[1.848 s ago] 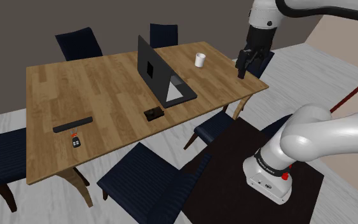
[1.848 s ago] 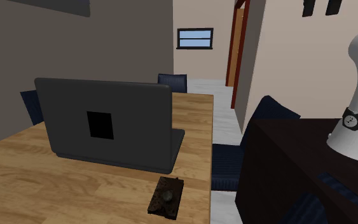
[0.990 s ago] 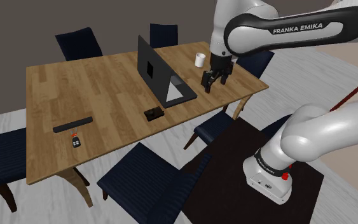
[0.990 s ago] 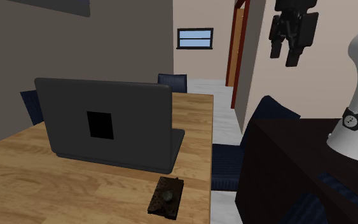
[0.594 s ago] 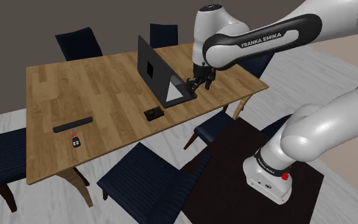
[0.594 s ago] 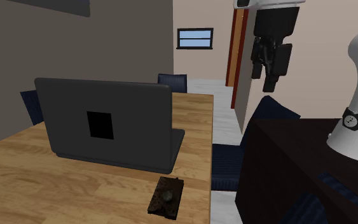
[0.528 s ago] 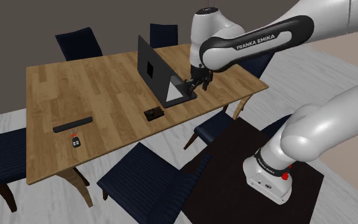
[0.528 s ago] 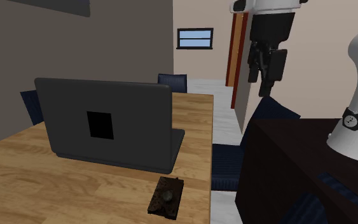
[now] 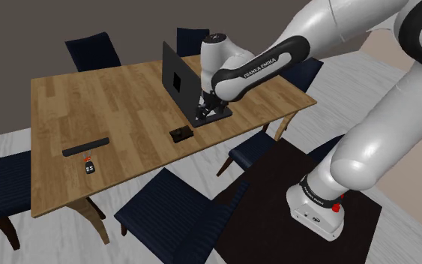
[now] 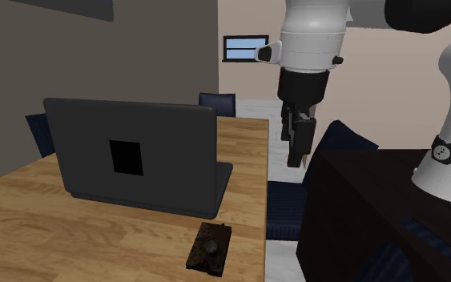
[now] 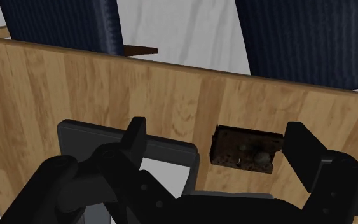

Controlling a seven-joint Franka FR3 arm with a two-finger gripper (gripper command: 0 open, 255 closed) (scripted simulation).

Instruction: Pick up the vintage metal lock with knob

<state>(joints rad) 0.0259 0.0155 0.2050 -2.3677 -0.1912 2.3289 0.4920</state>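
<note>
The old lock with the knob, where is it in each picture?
Shoulder view: the lock sits near the middle, just in front of the laptop.
Second exterior view: the lock is at the bottom middle, in front of the laptop.
Wrist view: the lock lies beside the laptop's corner.
Shared landmark: the laptop.

A wooden table stands on a pale floor, ringed by dark blue chairs: two on its 12 o'clock side, one at 9 o'clock, one at 6 o'clock and one at 4 o'clock. An open dark laptop sits at 2 o'clock from the table's middle, a black square on the back of its lid. A flat black bar lies at 8 o'clock, with a small black-and-red gadget just at the bar's 6 o'clock. A dark mat covers the floor at the table's 4 o'clock. In the second exterior view, a small window shows at the laptop's 1 to 2 o'clock, with a red door frame at the window's 3 o'clock.
</note>
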